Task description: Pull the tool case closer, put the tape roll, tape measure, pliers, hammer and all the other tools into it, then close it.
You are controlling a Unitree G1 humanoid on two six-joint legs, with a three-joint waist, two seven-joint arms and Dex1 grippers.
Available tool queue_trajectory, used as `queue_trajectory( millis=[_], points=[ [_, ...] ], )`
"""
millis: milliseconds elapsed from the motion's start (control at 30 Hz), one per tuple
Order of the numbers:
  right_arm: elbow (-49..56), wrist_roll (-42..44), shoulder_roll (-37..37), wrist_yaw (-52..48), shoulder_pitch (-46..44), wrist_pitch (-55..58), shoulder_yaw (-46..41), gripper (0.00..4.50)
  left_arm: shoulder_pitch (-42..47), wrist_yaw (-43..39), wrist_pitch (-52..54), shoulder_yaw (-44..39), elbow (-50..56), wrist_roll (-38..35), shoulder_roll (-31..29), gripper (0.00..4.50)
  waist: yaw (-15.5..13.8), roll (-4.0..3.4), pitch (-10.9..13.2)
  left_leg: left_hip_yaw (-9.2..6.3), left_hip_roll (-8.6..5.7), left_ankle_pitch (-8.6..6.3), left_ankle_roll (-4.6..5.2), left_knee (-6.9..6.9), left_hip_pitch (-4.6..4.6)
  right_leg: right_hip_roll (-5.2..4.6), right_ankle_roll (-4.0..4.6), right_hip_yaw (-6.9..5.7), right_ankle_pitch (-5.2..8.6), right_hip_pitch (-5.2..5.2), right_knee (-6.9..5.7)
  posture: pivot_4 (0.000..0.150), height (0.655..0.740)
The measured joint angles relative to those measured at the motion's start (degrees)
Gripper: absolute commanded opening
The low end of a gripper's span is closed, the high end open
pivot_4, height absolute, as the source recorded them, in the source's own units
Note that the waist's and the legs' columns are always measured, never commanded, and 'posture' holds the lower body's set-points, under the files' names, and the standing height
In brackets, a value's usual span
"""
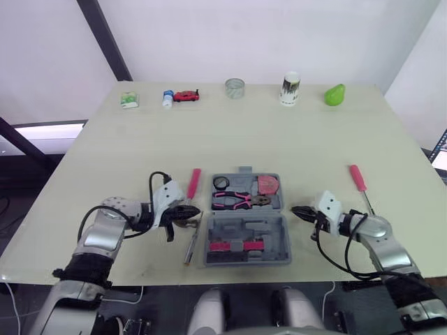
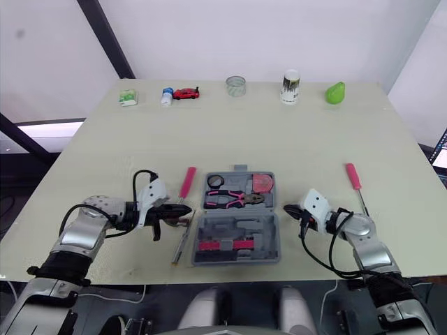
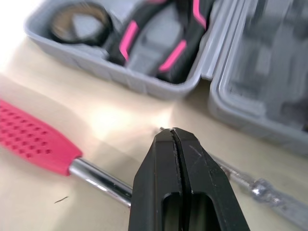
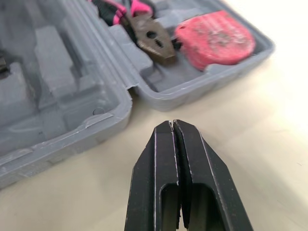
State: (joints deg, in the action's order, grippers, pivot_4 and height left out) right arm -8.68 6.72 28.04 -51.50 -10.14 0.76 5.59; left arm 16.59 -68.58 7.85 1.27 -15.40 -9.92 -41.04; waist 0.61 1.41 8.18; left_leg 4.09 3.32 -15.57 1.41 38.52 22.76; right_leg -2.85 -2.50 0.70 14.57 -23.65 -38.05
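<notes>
Tool case (image 1: 244, 232) lies open at lower centre, already holding the tape roll (image 1: 221, 183), pliers (image 1: 237, 200) and tape measure (image 1: 267, 185). Left to do, I judge: the pink-handled tool (image 1: 193, 183) left of it, the slim clear-handled driver (image 3: 269, 192) that the left wrist view resolves, and the pink screwdriver (image 1: 358, 179) at right in the eye views, then closing. The left gripper (image 1: 193, 212) and right gripper (image 1: 295, 209) are both closed and empty.

The open tool case (image 2: 237, 225) sits between left pincer (image 2: 186, 210) and right pincer (image 2: 288, 208).

Silver arms (image 1: 105, 237), black cables (image 1: 151, 187); left gripper (image 1: 195, 210) and right gripper (image 1: 295, 209) black.

Red toy car (image 1: 186, 95) lies beside bottle (image 1: 167, 98) (far edge).
</notes>
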Motion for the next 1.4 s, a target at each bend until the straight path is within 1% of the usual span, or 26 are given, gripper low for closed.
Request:
queue_trajectory(
  millis=[33,133,267,367,400,433,467,500,533,600,633,700,733,767,800,833,867,900,1000,1133,1233,1400],
  points=[
    [1.88,2.36,0.00,0.85,1.75,0.80,-2.55,0.07,-1.33,0.66,0.38,-3.26,1.98,-3.12,0.31,0.00,0.01,0.00,0.00,-0.01,0.00,0.00,0.00,0.00,0.00,-0.01,0.00,0.00,0.00,0.00,0.00,0.150,0.7400],
    [4.85,6.39,0.10,2.27,5.10,1.63,-7.46,0.07,-4.05,2.91,-0.42,-8.70,4.12,-7.05,1.10,0.00,0.01,-0.01,0.00,-0.02,0.01,0.00,0.00,-0.01,-0.02,-0.02,0.00,0.01,0.00,0.01,0.00,0.150,0.7400],
    [9.00,10.93,0.80,4.32,11.43,2.19,-14.47,0.07,-10.63,6.24,0.18,-16.46,8.69,-13.67,4.12,0.00,0.08,-0.01,0.01,-0.03,0.01,-0.01,0.00,-0.04,-0.01,-0.05,-0.01,0.01,0.00,0.01,0.04,0.150,0.7400],
    [10.53,13.12,1.12,5.18,15.65,2.70,-18.46,0.00,-14.79,7.53,0.68,-20.28,10.54,-16.40,4.33,0.78,0.05,-0.01,0.01,-0.02,0.01,0.00,0.00,-0.07,-0.04,-0.06,0.00,0.00,0.00,0.01,0.02,0.150,0.7400],
    [11.18,14.35,1.16,5.76,18.51,2.71,-21.12,0.00,-17.12,8.02,0.42,-22.98,10.76,-17.52,4.34,1.17,0.04,-0.01,0.00,-0.01,0.01,-0.01,0.00,-0.08,-0.07,-0.06,0.00,0.00,0.00,0.03,0.02,0.150,0.7400],
    [11.10,14.73,1.21,5.94,19.62,2.74,-22.31,0.00,-17.97,8.39,0.24,-24.03,10.55,-17.68,4.34,1.63,0.04,-0.01,0.01,-0.01,0.01,-0.01,0.00,-0.08,-0.08,-0.06,0.00,0.00,0.00,0.04,0.02,0.150,0.7400],
    [11.11,15.15,1.20,6.27,20.59,2.66,-23.39,0.00,-18.71,8.66,-0.67,-24.91,10.03,-17.77,4.39,1.95,0.04,-0.01,0.00,0.01,0.01,-0.01,0.00,-0.08,-0.08,-0.06,0.01,0.01,0.01,0.04,0.04,0.150,0.7400],
    [11.08,15.63,1.21,6.74,22.48,2.29,-25.49,0.00,-20.34,8.78,-2.37,-26.31,8.86,-17.76,4.47,2.53,0.04,-0.01,0.00,0.03,0.01,-0.01,0.00,-0.09,-0.10,-0.06,0.01,0.03,0.01,0.05,0.05,0.150,0.7400],
    [10.90,15.91,1.20,6.93,23.55,2.06,-26.76,0.25,-21.31,8.77,-3.33,-27.01,7.75,-17.76,4.53,3.06,0.04,-0.01,0.00,0.04,0.00,-0.01,0.00,-0.09,-0.12,-0.06,0.01,0.03,0.01,0.06,0.06,0.150,0.7400],
    [10.49,16.80,1.15,7.01,25.32,1.44,-28.93,0.52,-22.96,8.71,-4.76,-28.42,5.70,-17.84,4.88,3.46,0.06,-0.01,0.00,0.06,0.01,-0.01,0.00,-0.09,-0.11,-0.06,0.02,0.02,0.02,0.06,0.06,0.150,0.7400],
    [10.09,17.99,1.04,6.96,26.92,1.05,-31.02,0.92,-24.82,8.58,-5.78,-29.82,4.23,-17.99,5.02,3.87,0.08,-0.01,0.00,0.07,0.01,-0.01,0.00,-0.09,-0.12,-0.05,0.02,0.03,0.02,0.06,0.07,0.150,0.7400],
    [9.27,20.26,0.65,6.86,30.32,0.29,-34.97,1.66,-28.35,8.36,-7.29,-32.55,1.80,-18.40,5.02,4.41,0.13,0.00,0.00,0.06,0.01,-0.02,0.00,-0.16,-0.12,-0.06,0.03,0.03,0.03,0.05,0.11,0.150,0.7400],
    [8.60,21.03,0.57,6.80,31.50,-0.05,-36.58,2.12,-29.74,8.30,-7.68,-33.47,1.07,-18.41,5.00,4.50,0.11,0.00,0.00,0.06,0.01,-0.02,0.00,-0.17,-0.12,-0.07,0.04,0.02,0.04,0.05,0.13,0.150,0.7400],
    [7.32,22.05,0.21,6.67,32.96,-0.62,-38.79,2.73,-31.47,8.26,-8.13,-34.67,0.44,-18.58,5.00,4.50,0.10,0.03,-0.02,0.06,0.01,-0.02,0.00,-0.17,-0.12,-0.08,0.15,0.02,0.11,0.05,0.14,0.150,0.7400],
    [6.66,22.56,0.07,6.58,33.77,-1.06,-39.89,3.13,-32.42,8.21,-8.32,-35.28,0.09,-18.76,5.00,4.50,0.02,0.03,-0.02,0.06,0.02,-0.02,0.00,-0.17,-0.12,-0.11,0.21,0.01,0.14,0.06,0.14,0.150,0.7400],
    [5.54,23.06,0.05,6.25,34.67,-1.47,-40.99,3.75,-33.36,8.07,-8.56,-36.14,-0.46,-19.04,4.99,4.50,-0.04,0.04,-0.03,0.05,0.02,-0.02,0.00,-0.16,-0.13,-0.14,0.22,0.00,0.15,0.06,0.13,0.150,0.7400],
    [4.27,23.33,0.00,5.76,35.36,-1.98,-41.86,4.21,-34.05,7.88,-8.91,-36.81,-1.07,-19.26,4.99,4.50,-0.04,0.04,-0.03,0.04,0.02,-0.02,0.00,-0.15,-0.15,-0.16,0.22,0.01,0.15,0.06,0.12,0.150,0.7400],
    [3.30,23.64,-0.01,5.49,35.66,-2.52,-42.42,4.44,-34.63,7.77,-9.22,-37.07,-1.29,-19.44,4.98,4.50,-0.03,0.05,-0.04,0.02,0.02,-0.02,0.00,-0.15,-0.20,-0.18,0.22,0.03,0.14,0.07,0.11,0.150,0.7400],
    [-0.82,24.57,-0.01,4.51,36.78,-4.14,-44.98,4.44,-36.44,7.16,-10.42,-38.10,-2.52,-19.53,4.94,4.50,0.01,0.04,-0.06,-0.01,0.02,-0.02,0.00,-0.17,-0.28,-0.21,0.23,0.07,0.15,0.12,0.12,0.150,0.7400],
    [-5.69,25.14,0.02,3.35,37.63,-6.12,-47.25,4.44,-37.31,6.23,-12.10,-39.29,-6.67,-19.52,4.56,4.50,0.08,0.05,-0.08,-0.01,0.02,-0.02,0.00,-0.20,-0.29,-0.21,0.24,0.08,0.16,0.12,0.12,0.150,0.7400],
    [-7.57,25.14,0.03,2.69,37.21,-6.79,-47.30,4.44,-36.99,5.98,-12.24,-39.28,-7.34,-19.53,4.56,4.50,0.09,0.07,-0.11,0.00,0.04,-0.02,0.00,-0.20,-0.34,-0.24,0.23,0.12,0.15,0.12,0.11,0.150,0.7400],
    [-7.65,25.13,0.03,2.42,35.79,-7.46,-47.07,4.44,-35.89,5.86,-12.33,-39.04,-7.21,-19.53,4.56,4.50,0.09,0.06,-0.12,0.00,0.07,-0.03,-0.01,-0.20,-0.34,-0.25,0.24,0.13,0.15,0.12,0.11,0.150,0.7400]
  ],
)
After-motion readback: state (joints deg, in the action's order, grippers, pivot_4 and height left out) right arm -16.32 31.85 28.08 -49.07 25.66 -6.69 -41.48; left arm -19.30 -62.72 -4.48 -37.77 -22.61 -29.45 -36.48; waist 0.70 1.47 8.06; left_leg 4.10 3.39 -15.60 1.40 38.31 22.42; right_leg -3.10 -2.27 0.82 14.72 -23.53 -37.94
